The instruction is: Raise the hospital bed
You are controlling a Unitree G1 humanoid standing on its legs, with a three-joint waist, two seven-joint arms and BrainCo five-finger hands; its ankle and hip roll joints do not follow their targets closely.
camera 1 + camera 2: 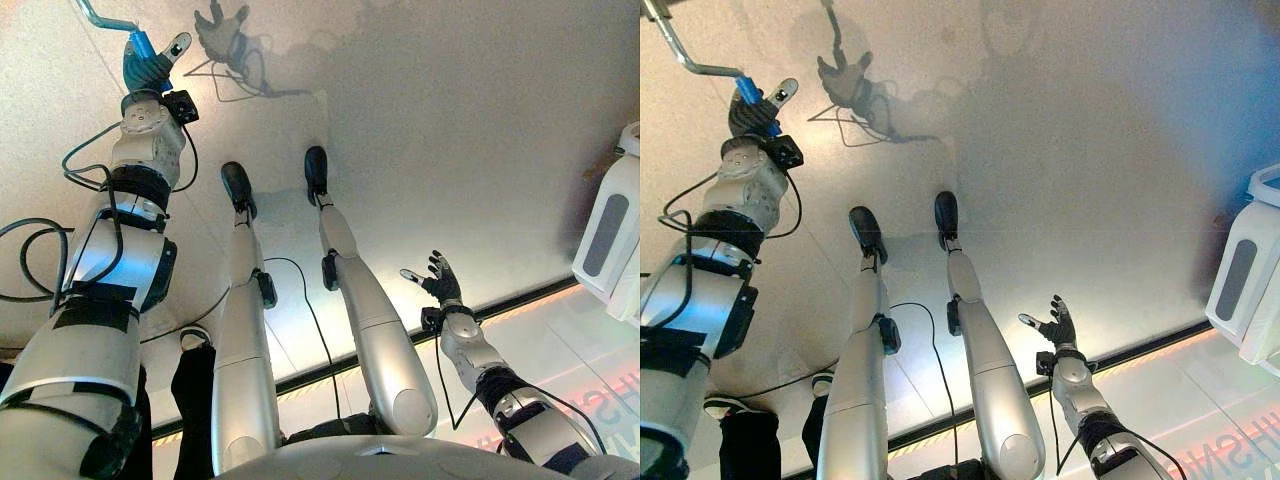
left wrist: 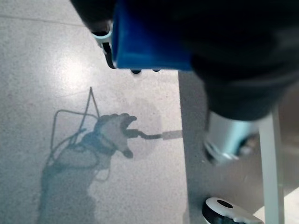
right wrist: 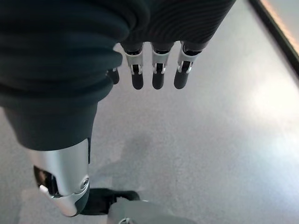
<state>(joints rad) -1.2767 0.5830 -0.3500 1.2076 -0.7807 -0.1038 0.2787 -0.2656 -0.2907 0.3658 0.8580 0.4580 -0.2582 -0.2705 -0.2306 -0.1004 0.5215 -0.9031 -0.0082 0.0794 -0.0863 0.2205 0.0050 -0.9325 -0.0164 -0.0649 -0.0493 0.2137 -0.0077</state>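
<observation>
A metal crank rod [image 1: 685,58] with a blue handle [image 1: 142,46] reaches in from the upper left. My left hand [image 1: 148,68] is open against that blue handle [image 1: 748,92], thumb sticking out to the side. Seen from the left wrist, the blue handle [image 2: 149,35] lies right against the hand's dark cover. My right hand [image 1: 440,280] hangs over the floor at the lower right, fingers [image 3: 156,74] straight and spread, holding nothing.
A white plastic piece with a grey panel [image 1: 610,235] stands at the right edge. A dark strip [image 1: 520,305] crosses the floor beside a brighter floor section. A white bar [image 2: 271,163] and a small white and black wheel [image 2: 226,212] show near the left hand.
</observation>
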